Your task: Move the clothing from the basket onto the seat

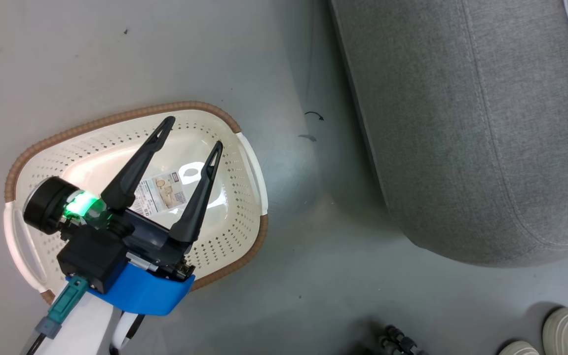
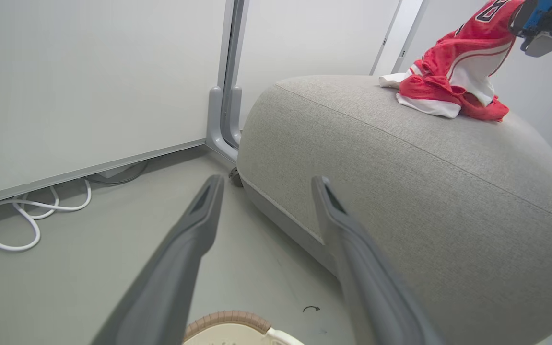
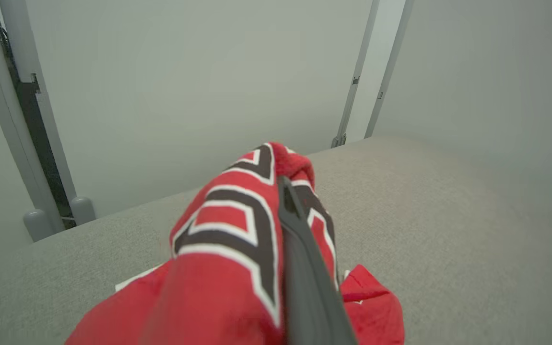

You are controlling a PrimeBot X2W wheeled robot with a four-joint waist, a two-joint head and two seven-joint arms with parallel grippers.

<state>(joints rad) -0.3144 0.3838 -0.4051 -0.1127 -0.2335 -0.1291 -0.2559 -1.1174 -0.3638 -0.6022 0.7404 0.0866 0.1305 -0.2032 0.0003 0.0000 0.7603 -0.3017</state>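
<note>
The cream basket [image 1: 237, 217] with its brown rim stands on the floor at the left, holding just a paper label [image 1: 163, 192]. My left gripper [image 1: 194, 133] hovers over it, open, with nothing between its fingers [image 2: 194, 230]. The grey sofa [image 1: 461, 123] fills the right side. On its top lies a red garment with white trim [image 2: 429, 91]. The red jersey [image 2: 472, 57] rises from that pile up to my right gripper [image 2: 544, 21], which is shut on it. In the right wrist view the number-printed jersey [image 3: 228, 230] drapes over one dark finger [image 3: 299, 249]; the other finger is hidden.
A person's pale shoes [image 1: 567, 330] stand on the floor at the lower right, near a dark ribbed part [image 1: 397, 340]. A white cable [image 2: 31, 215] lies along the wall panel beside a grey post [image 2: 225, 120] next to the sofa's end.
</note>
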